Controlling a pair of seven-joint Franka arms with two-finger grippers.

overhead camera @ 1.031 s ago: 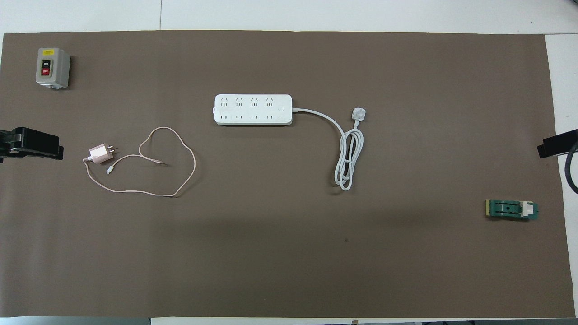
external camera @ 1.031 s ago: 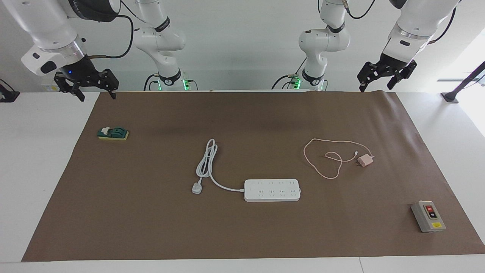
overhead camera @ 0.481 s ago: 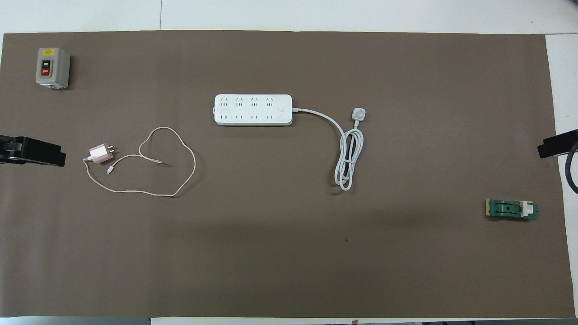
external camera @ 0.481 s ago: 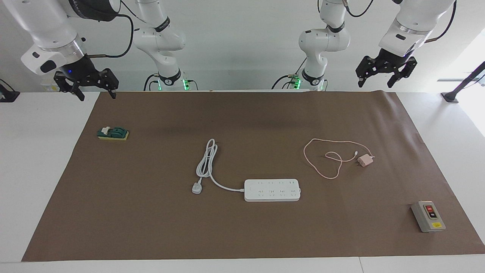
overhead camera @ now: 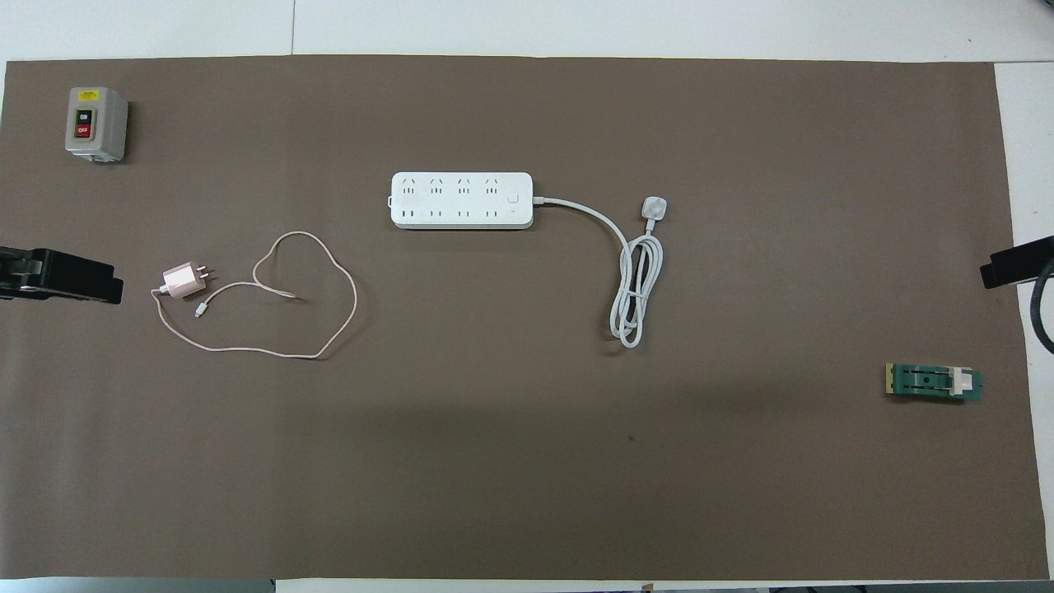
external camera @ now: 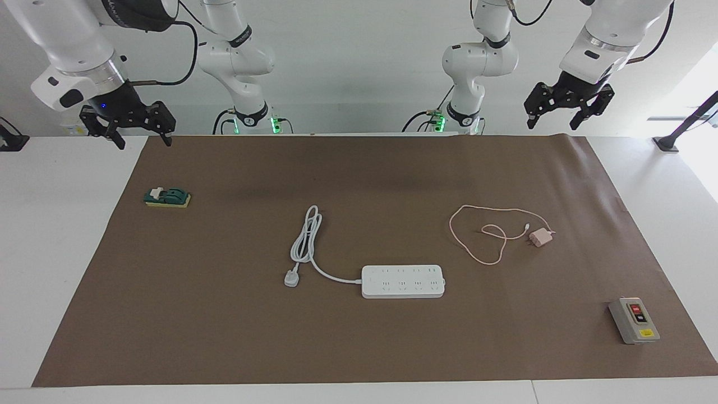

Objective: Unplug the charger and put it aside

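Both grippers are up in the air and carrying nothing; your left gripper [external camera: 563,109] hangs over the mat at the left arm's end with its fingers spread apart, and your right gripper [external camera: 128,124] hangs over the mat's corner at the right arm's end, fingers apart as well.

Take the power strip [external camera: 403,281] as your landmark — not one of its sockets has anything plugged in; the charger [external camera: 541,237] lies flat on the brown mat [external camera: 359,348], well apart from the strip, toward the left arm's end of the table and a little nearer to the robots, its prongs bare and its pink cable [external camera: 470,242] looped loosely beside it.

So by my read the job looks finished: unplugged, set aside, released — nothing left for you but to park the arms.

Writing now: the grey switch box [overhead camera: 95,123], farther from the robots than the strip and out at the left arm's end, shows "ON" on its black button and "OFF" on its red one; its yellow label is too small to read. I can make out no brand on the strip or the charger. A green clip-like piece [external camera: 167,197] sits toward the right arm's end, with no readable marking.
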